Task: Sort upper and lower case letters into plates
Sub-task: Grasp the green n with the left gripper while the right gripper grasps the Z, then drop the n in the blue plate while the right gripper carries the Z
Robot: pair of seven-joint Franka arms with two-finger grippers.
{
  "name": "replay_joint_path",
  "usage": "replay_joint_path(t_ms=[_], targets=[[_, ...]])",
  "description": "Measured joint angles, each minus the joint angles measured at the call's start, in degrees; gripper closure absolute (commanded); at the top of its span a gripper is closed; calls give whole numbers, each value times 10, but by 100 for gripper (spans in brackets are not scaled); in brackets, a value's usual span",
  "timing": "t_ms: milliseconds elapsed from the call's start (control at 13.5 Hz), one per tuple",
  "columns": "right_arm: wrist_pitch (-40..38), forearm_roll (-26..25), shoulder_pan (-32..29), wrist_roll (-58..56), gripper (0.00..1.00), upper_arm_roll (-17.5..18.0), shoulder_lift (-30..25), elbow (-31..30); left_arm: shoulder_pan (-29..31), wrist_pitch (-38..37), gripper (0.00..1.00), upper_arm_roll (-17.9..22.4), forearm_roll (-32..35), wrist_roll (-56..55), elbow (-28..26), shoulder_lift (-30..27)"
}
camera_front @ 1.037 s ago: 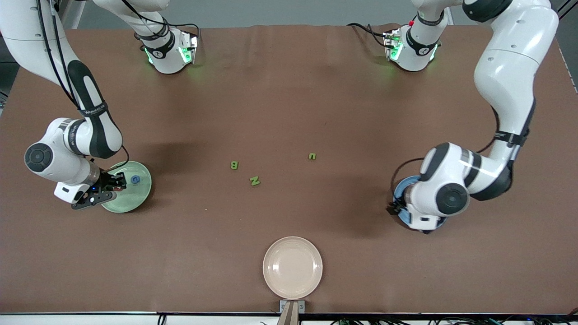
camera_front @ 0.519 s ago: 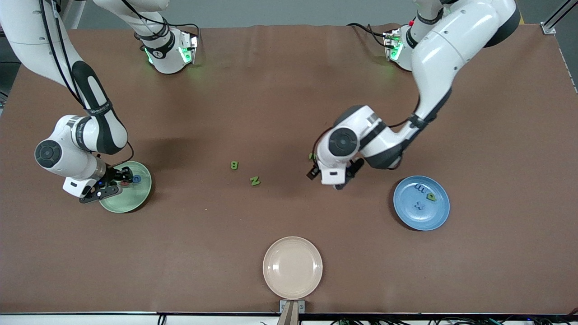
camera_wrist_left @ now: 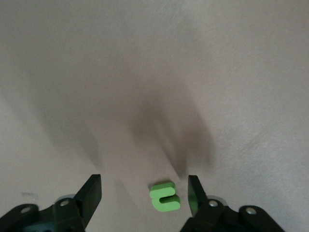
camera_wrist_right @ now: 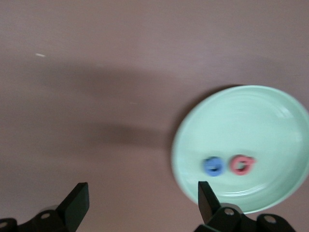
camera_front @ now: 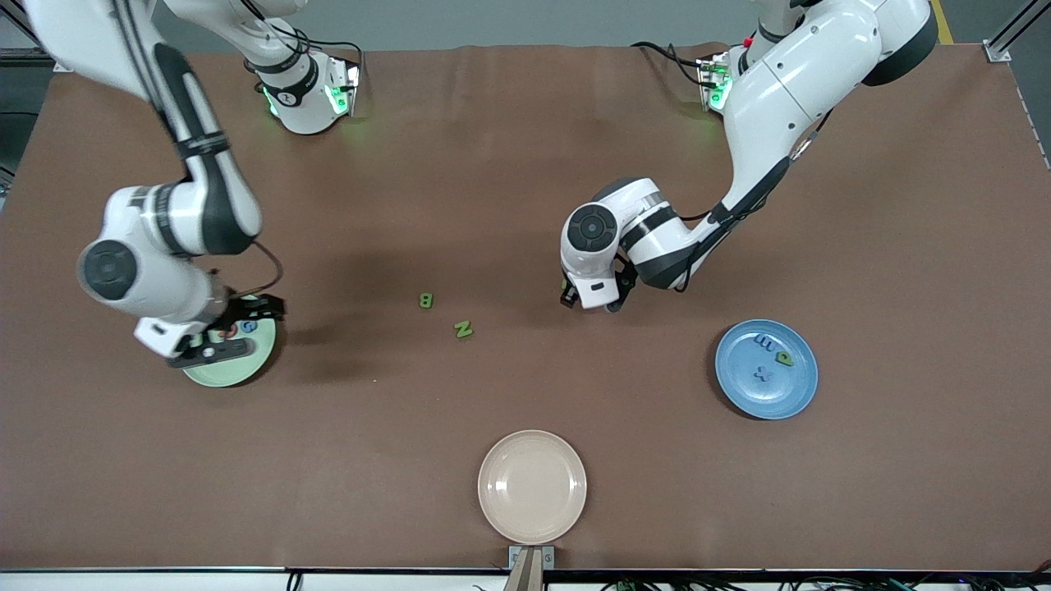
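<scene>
A pale green plate [camera_front: 238,371] sits on the brown table [camera_front: 493,164] toward the right arm's end, holding a blue letter [camera_wrist_right: 213,166] and a red letter [camera_wrist_right: 241,164] side by side. A blue plate [camera_front: 788,394] sits toward the left arm's end and holds three small letters: a dark blue one [camera_front: 764,341], a green one [camera_front: 785,358] and another dark blue one [camera_front: 764,374]. Between the two plates, a green letter B [camera_front: 425,300] and a green letter N [camera_front: 464,330] lie loose on the table, the N slightly nearer the front camera. A small green lowercase letter [camera_wrist_left: 165,196] lies on the table toward the left arm's end from these two. The left gripper [camera_wrist_left: 144,192] is low over that letter, its fingers spread apart on either side without touching it. The right gripper [camera_wrist_right: 144,195] hangs over the edge of the pale green plate, fingers released wide and holding nothing. A cream-beige plate [camera_front: 532,486] sits alone at the table edge closest to the front camera.
</scene>
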Motion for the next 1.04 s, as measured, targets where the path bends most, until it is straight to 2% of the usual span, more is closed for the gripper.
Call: replay_joint_path(t_ms=[148,222,444,741,1037], targets=[[3,1,94,144,0,2,2,12,-1,22,30,0,9,-40,-3,0],[3,1,138,204,0,3,6,23,-2,26,34,0,23,-59,-4,0],[5,1,229,257,0,2,56,89,-9,31,36,0,37,-88,-15,0],[34,1,268,257,0,1,176,195,-11,44,46,0,37,-90,-19,0],[80,2,266,253,3,-6,229,223,-11,51,50,2,47,-91,-21,1]])
